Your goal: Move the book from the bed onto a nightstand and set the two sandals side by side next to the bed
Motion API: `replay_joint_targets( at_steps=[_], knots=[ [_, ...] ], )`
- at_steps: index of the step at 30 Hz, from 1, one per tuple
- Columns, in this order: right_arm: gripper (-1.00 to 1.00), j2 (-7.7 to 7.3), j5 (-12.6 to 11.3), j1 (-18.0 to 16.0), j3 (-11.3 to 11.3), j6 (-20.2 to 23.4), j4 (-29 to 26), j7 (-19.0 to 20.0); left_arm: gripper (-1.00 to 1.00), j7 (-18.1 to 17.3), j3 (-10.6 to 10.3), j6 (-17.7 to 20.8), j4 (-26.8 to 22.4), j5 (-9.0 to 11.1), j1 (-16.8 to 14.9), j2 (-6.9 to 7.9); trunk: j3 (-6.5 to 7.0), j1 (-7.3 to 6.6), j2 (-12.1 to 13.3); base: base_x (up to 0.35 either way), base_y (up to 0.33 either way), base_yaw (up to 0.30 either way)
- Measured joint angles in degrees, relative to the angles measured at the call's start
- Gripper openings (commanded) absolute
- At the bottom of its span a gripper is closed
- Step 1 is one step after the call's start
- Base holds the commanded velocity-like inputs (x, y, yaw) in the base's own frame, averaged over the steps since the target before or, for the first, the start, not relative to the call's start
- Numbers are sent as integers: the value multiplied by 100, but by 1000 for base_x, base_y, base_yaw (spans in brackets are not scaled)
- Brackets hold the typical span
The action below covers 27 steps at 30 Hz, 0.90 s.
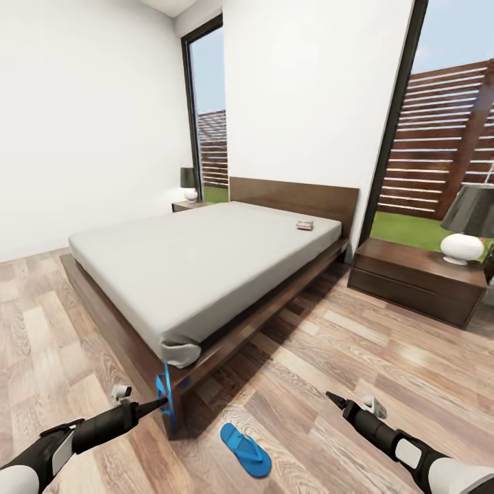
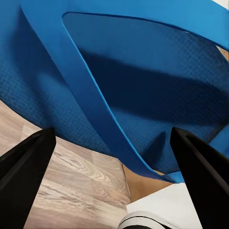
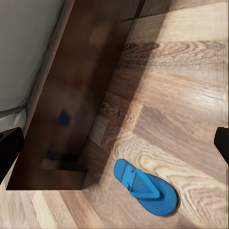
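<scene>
One blue sandal hangs upright off the floor at the bed's near corner, with my left gripper shut on it. In the left wrist view its sole and strap lie just past the two dark fingers. The other sandal lies flat on the floor between my arms, also seen as sandal. My right gripper hovers open to its right, holding nothing. The book lies on the mattress near the headboard. One nightstand stands right of the bed, the other nightstand far left.
Each nightstand carries a lamp. Tall windows show a slatted fence behind. The dark bed frame runs along the wood-plank floor, which is open between the bed and the right nightstand.
</scene>
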Motion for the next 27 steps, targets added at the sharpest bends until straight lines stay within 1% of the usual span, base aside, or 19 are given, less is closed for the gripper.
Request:
replay_joint_targets(
  at_steps=[27],
  knots=[
    [100, 0, 6, 0, 5, 0, 0, 1, -100, 8, -1, -2, 26, 0, 0, 0, 0, 0, 0, 0, 0, -223]
  ],
)
